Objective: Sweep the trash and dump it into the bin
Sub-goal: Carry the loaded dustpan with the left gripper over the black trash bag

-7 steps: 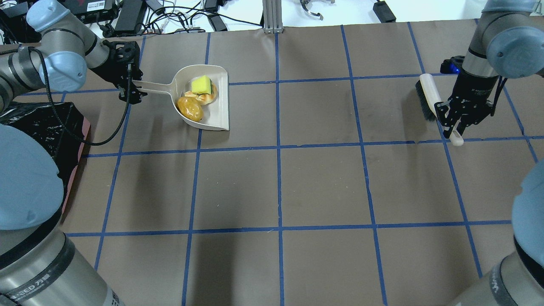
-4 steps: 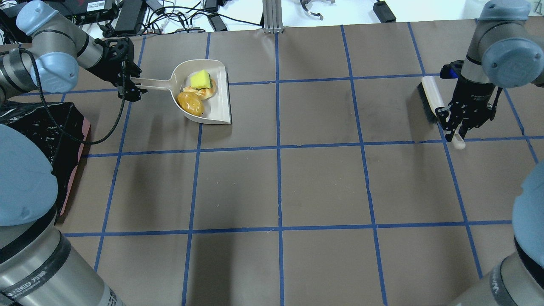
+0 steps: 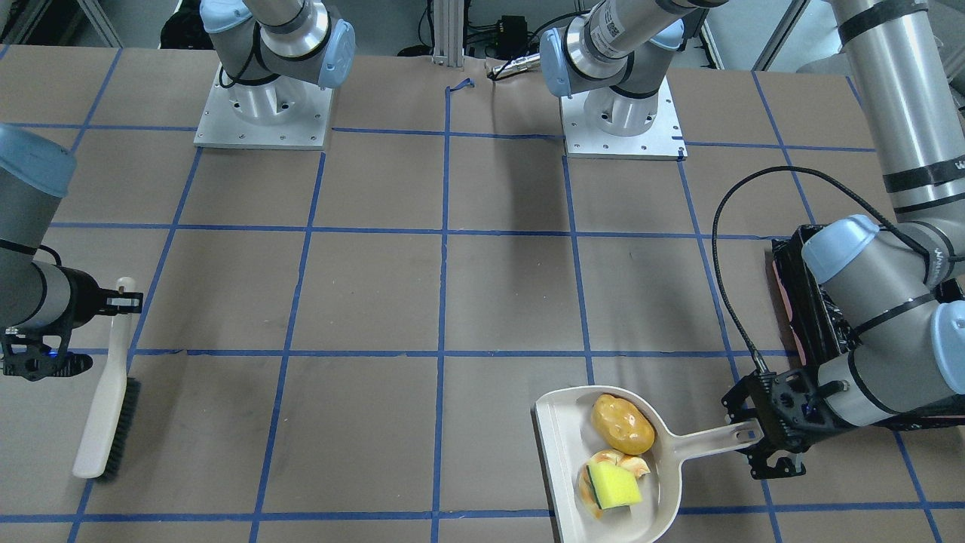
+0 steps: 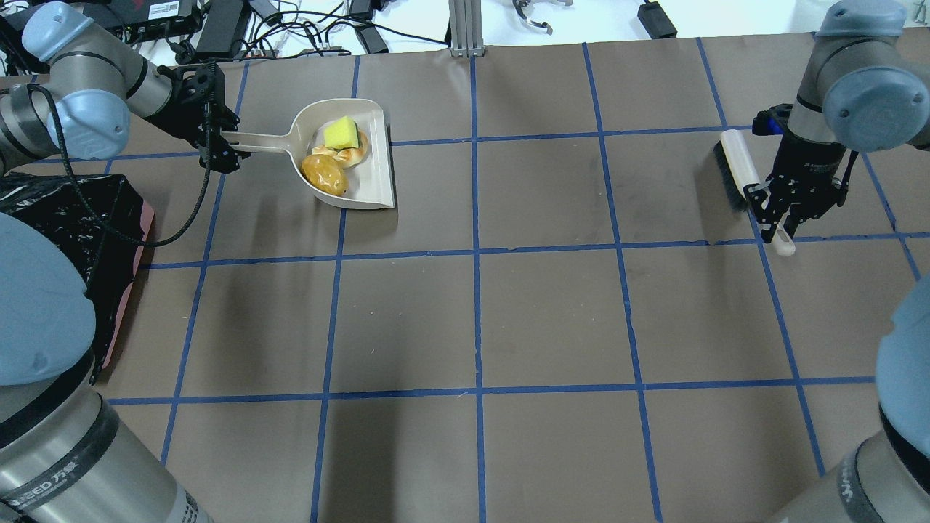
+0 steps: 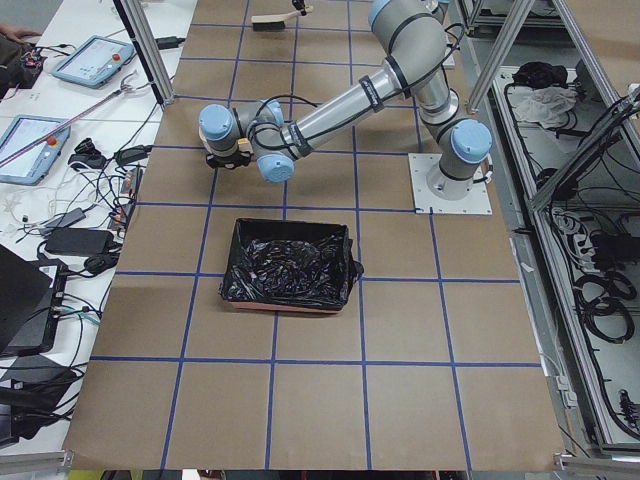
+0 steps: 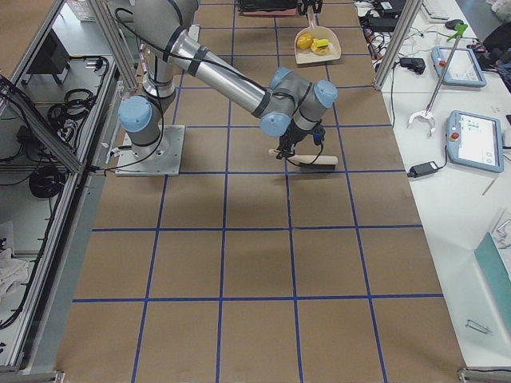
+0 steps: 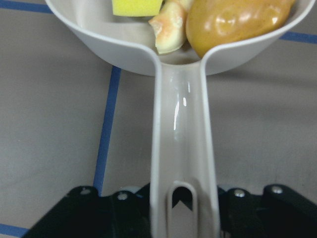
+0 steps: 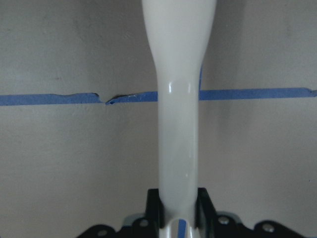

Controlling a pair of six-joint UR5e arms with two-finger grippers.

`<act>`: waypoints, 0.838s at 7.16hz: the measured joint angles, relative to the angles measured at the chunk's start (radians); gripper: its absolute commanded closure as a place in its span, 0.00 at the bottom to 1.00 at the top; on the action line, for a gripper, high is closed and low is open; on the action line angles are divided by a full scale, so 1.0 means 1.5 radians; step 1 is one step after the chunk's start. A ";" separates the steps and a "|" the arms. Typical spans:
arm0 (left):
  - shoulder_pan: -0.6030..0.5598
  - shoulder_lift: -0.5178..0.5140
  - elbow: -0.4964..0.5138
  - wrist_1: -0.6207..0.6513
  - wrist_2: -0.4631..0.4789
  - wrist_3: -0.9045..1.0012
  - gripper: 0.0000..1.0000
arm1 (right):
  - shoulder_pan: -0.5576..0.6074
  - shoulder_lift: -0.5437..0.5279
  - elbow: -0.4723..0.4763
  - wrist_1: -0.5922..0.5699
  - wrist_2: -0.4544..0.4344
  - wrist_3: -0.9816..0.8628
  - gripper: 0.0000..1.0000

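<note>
Left gripper (image 4: 221,149) clamped on the end of the beige dustpan (image 4: 379,178) handle; the wrist view shows the handle pinched between the jaws. The dustpan sits at the far left of the table (image 4: 552,312), open edge pointing right. All the trash is in the pan: the glossy yellow-brown potato (image 4: 325,174) is on the near side by the handle root, the bread piece (image 4: 355,155) is just beyond and touching it, and the yellow sponge (image 4: 341,134) with its green layer rests on top of the bread. The bin (image 5: 288,262), lined with a black bag and showing a pink base edge, stands at the table's left edge, nearer than the dustpan and apart from it, with the left arm reaching over it. Right gripper (image 4: 781,216) is closed on the white handle of the brush (image 4: 735,161) at the far right of the table. The brush head points far, the dark bristles face left, and the handle tip sticks out just past the gripper on the near side. Dustpan and brush are well apart.
</note>
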 measured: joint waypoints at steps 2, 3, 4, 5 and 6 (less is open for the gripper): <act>0.025 0.023 0.004 -0.040 -0.020 0.004 1.00 | 0.000 0.001 0.000 -0.001 -0.002 -0.004 0.87; 0.038 0.033 0.005 -0.058 -0.032 0.007 1.00 | 0.000 0.002 0.000 -0.001 -0.005 -0.004 0.76; 0.049 0.042 0.005 -0.074 -0.044 0.009 1.00 | 0.000 0.003 0.000 -0.001 -0.006 -0.004 0.76; 0.059 0.053 0.007 -0.090 -0.050 0.012 1.00 | 0.000 0.004 0.000 0.000 -0.006 -0.003 0.71; 0.075 0.066 0.015 -0.119 -0.052 0.016 1.00 | 0.000 0.005 0.000 0.000 -0.005 -0.002 0.69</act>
